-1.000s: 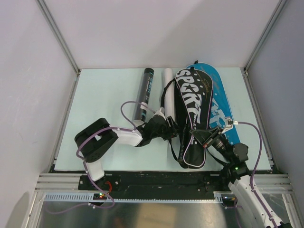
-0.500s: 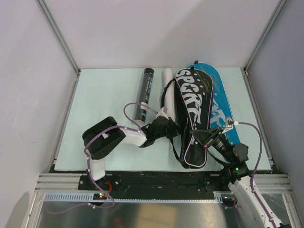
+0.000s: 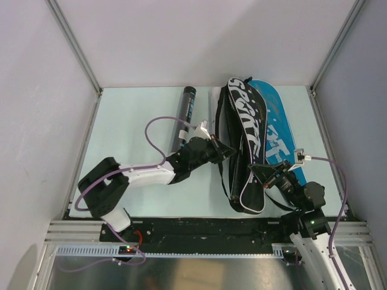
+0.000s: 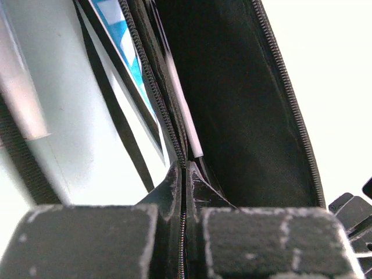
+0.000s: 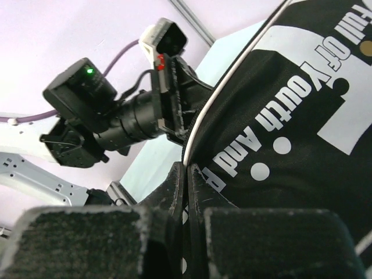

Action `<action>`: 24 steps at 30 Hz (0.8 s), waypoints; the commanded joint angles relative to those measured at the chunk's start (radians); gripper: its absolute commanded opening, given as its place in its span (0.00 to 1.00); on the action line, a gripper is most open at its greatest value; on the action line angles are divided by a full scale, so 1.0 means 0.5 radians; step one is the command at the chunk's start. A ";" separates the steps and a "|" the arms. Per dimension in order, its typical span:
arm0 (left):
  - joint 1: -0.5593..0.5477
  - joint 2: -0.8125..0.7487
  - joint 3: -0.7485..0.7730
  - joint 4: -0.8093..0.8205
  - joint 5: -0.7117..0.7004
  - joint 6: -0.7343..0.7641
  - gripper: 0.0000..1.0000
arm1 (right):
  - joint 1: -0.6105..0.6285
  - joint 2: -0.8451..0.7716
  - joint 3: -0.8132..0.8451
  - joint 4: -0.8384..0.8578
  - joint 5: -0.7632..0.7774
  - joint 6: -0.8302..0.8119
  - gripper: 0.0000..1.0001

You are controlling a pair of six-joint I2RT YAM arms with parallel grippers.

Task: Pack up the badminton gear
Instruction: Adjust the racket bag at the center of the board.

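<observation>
Left arm is sitting stretched out from its base at near left, forearm low over the bench [image 3: 133, 121] and wrist pointing right. Left claw [image 3: 228, 152] is pinching the left edge of the racket bag [image 3: 245, 124]; in the wrist view both pads are meeting on the zipper line [image 4: 153, 87] with no gap. Right arm is standing bent at near right, wrist angling toward far left. Right claw [image 3: 254, 172] is clamping the left edge of the bag's printed panel, pads closed on the white piping [image 5: 203, 110]. Bag is lying on the right half of the bench, wide end at the far edge, with its black printed panel tilting up beside a separate blue bag [image 3: 278, 121]. Black tube [image 3: 186, 118] is lying lengthwise just left of the bag, near end by the left wrist.
</observation>
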 commanded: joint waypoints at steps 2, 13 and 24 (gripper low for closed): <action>-0.005 -0.306 0.079 -0.150 -0.106 0.241 0.00 | -0.014 0.088 0.129 -0.314 0.223 -0.154 0.00; -0.058 -0.467 0.291 -0.581 -0.101 0.586 0.00 | -0.015 0.195 0.141 -0.376 0.272 -0.178 0.00; -0.075 -0.541 0.352 -0.747 -0.053 0.840 0.00 | -0.016 0.235 0.099 -0.341 0.174 -0.232 0.00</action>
